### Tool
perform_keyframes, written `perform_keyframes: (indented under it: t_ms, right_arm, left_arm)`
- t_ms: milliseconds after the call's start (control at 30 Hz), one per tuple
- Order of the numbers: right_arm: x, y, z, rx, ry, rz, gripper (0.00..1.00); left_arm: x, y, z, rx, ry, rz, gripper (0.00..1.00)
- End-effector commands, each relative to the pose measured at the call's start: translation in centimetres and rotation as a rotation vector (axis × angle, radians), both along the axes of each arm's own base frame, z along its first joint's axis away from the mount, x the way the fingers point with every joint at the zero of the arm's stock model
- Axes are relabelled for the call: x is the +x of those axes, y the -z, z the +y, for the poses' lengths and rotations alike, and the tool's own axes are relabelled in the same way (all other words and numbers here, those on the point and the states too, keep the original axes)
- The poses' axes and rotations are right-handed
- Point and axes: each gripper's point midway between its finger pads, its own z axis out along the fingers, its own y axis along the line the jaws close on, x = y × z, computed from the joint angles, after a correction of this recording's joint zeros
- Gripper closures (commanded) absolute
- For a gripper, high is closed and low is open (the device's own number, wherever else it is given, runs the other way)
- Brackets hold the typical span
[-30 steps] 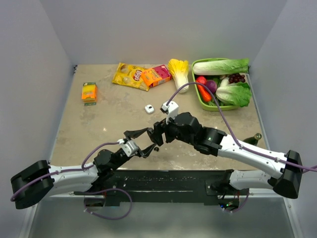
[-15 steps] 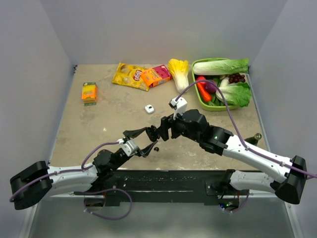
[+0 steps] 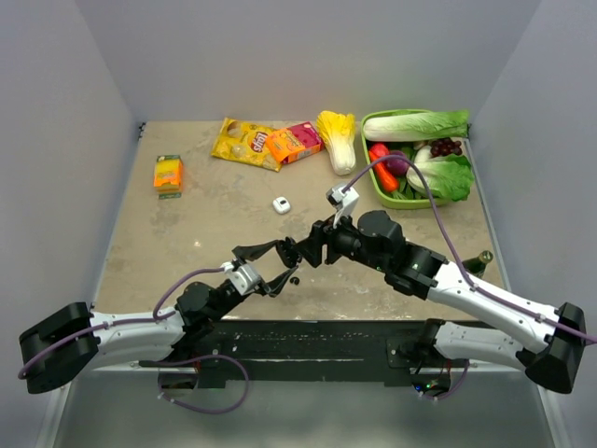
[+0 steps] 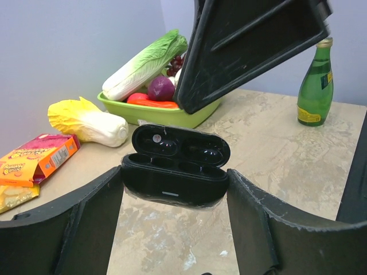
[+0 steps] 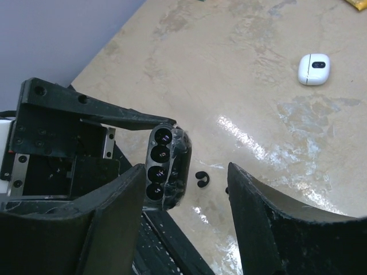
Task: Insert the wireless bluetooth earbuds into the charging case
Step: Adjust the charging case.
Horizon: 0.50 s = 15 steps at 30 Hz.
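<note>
Earbuds remain unfinished business: we see two black earbuds (image 5: 200, 179) lying loose on the desk (image 5: 241, 103), just beside and below the held charging case (image 4: 175, 186). We can tell that the case's wells are empty. The right end effector (image 5: 186, 169), fingers apart and empty, has drawn back from over the case within the last second, narrowing as it went. The left end effector (image 3: 284, 261) grips the black case by its ends, lid open, clear of the desk. Farther out, a small white case (image 3: 282, 204) sits well apart. A green tub of vegetables (image 4: 143, 113), snack packets (image 3: 247, 142) and a green bottle (image 4: 314, 80) ring the scene. We read the retreat as a reset, with a loose bud the likely next pickup.
</note>
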Motion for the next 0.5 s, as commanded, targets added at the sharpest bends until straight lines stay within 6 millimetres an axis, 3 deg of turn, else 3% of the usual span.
perform_keyframes:
  t_ms: [0,267,467]
  right_arm:
    - [0.2,-0.5,1.0,0.059,-0.029,0.018,0.41]
    - [0.3,1.1,1.4,0.041,-0.061,0.056,0.50]
    - [0.0,1.6,1.9,0.033,-0.089,0.073,0.52]
  left_arm:
    - [-0.3,-3.9,-0.3,-0.096,0.013,-0.075,1.00]
    - [-0.5,-4.3,-0.2,-0.106,0.013,-0.084,1.00]
    - [-0.3,-4.5,-0.1,-0.110,0.004,-0.085,1.00]
